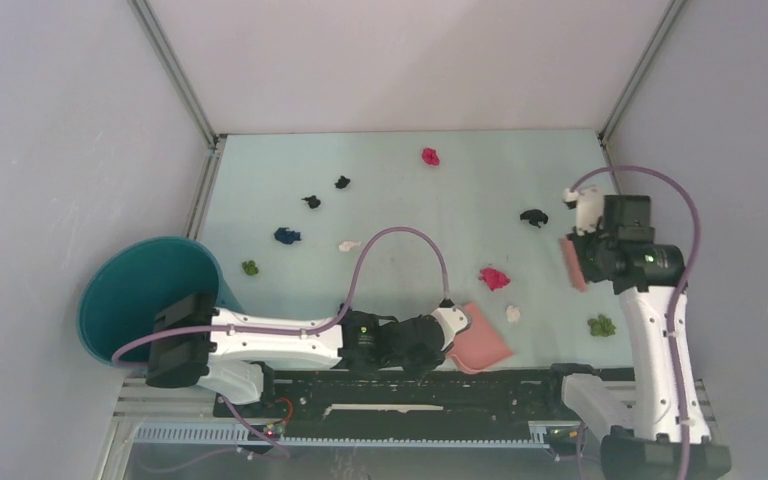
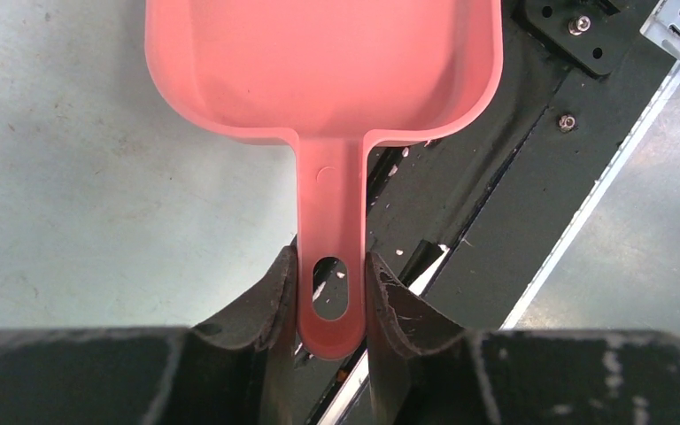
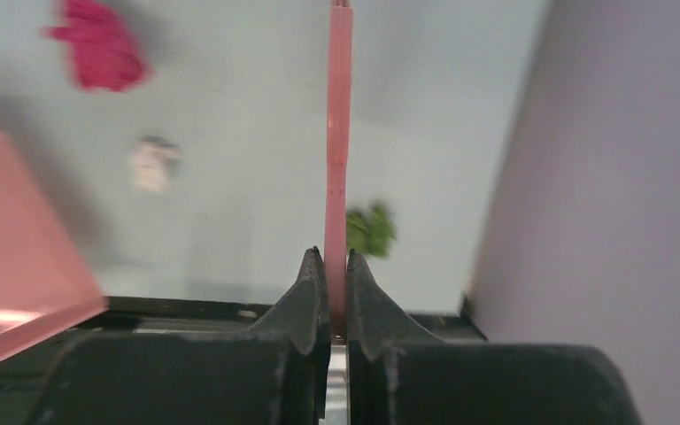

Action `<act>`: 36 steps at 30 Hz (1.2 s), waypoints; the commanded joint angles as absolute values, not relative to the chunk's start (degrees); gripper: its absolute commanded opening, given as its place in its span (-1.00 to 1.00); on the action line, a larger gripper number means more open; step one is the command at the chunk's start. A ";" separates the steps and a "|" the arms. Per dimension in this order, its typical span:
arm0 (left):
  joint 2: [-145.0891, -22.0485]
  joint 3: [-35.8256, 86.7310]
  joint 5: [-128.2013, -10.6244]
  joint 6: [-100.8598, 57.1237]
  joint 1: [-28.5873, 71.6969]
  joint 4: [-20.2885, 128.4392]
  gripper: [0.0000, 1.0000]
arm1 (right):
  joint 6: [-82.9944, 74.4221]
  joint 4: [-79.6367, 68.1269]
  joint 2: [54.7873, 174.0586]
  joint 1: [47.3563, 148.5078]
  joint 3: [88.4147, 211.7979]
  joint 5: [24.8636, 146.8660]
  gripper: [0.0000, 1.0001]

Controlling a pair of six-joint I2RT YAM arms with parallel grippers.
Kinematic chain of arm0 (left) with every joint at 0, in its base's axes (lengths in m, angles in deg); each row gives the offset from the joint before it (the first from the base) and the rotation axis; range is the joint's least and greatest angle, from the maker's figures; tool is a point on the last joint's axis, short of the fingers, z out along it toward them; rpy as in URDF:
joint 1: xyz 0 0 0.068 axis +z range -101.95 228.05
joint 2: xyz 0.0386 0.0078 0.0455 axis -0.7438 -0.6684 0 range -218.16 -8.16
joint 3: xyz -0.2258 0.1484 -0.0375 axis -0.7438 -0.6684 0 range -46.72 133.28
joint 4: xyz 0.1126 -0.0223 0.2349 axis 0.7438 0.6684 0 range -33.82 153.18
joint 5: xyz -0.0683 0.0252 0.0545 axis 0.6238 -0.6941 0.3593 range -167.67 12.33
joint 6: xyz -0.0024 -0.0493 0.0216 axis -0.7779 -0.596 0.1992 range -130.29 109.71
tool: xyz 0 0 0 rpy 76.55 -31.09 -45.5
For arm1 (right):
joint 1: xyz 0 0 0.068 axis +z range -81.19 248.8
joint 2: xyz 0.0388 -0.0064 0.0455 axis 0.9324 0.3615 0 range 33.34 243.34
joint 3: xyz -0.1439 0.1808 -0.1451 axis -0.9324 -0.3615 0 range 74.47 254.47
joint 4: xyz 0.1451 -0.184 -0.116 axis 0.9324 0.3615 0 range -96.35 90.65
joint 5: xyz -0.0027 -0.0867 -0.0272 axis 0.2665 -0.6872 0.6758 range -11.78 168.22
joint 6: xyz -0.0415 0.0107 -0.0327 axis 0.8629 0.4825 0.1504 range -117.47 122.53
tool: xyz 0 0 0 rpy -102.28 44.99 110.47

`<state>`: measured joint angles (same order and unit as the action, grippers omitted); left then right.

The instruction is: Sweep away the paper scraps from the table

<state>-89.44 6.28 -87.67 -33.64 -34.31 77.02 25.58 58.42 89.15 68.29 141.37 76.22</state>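
Note:
Several tiny paper scraps lie spread over the pale mint table point(image 1: 410, 200): magenta point(image 1: 430, 156), black point(image 1: 533, 217), dark blue point(image 1: 287, 236), green point(image 1: 601, 325), white point(image 1: 512, 313). My left gripper point(image 1: 457, 325) is shut on the handle of the salmon-pink dustpan point(image 1: 482, 345), low at the near edge; the left wrist view shows its gripper point(image 2: 330, 297) clamping the handle below the pan point(image 2: 323, 62). My right gripper point(image 1: 585, 258) is shut on the pink brush point(image 1: 571, 265) at the right. In the right wrist view the gripper point(image 3: 334, 266) holds the brush point(image 3: 338, 133) edge-on above a green scrap point(image 3: 370, 228).
A round teal bucket point(image 1: 145, 290) stands off the table's left side. Metal rails run along the near edge point(image 1: 410, 385). Grey walls close in the left, back and right point(image 3: 620, 177). The right wrist view also shows a magenta scrap point(image 3: 97, 44), a white scrap point(image 3: 150, 164) and the dustpan point(image 3: 18, 248).

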 commanded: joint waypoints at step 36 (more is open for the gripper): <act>-92.36 13.99 -85.00 -35.58 -34.93 90.83 -1.00 | 25.81 70.48 87.29 65.54 138.20 95.14 -1.00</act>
